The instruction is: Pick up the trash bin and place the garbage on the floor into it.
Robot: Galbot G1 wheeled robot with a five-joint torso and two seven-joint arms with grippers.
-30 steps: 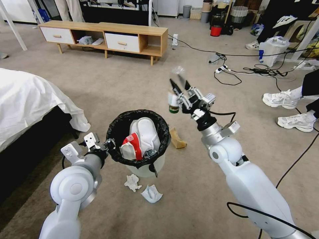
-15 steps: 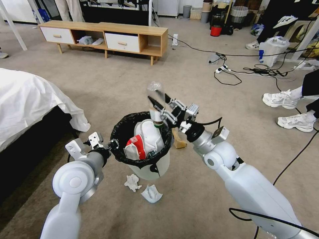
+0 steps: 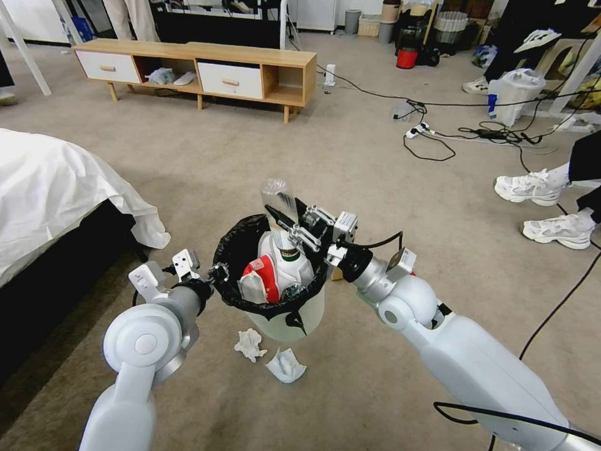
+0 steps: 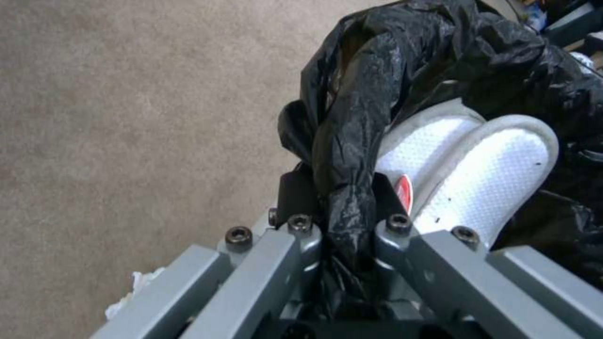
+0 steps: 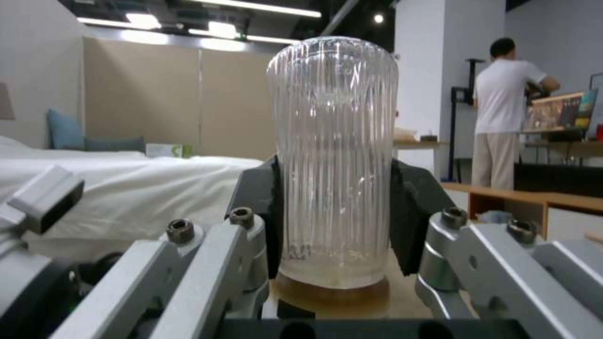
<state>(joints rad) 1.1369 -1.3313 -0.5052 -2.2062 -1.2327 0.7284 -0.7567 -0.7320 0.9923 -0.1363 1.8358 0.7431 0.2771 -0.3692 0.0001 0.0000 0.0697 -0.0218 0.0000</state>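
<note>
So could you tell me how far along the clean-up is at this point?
The left gripper holds the trash bin by its lined rim; a red-and-white wrapper is inside. The right gripper holds a clear bottle above the opening. Two tissues and a cardboard piece remain on the floor.

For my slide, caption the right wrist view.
Right hand shut on an upside-down clear ribbed plastic bottle.

The trash bin (image 3: 285, 316) — white, black liner over its rim — is held up off the beige carpet (image 3: 206, 169), stuffed with litter. A clear ribbed bottle (image 3: 280, 216) hangs inverted above it — two crumpled tissues (image 3: 250, 344) lie just beside.
</note>
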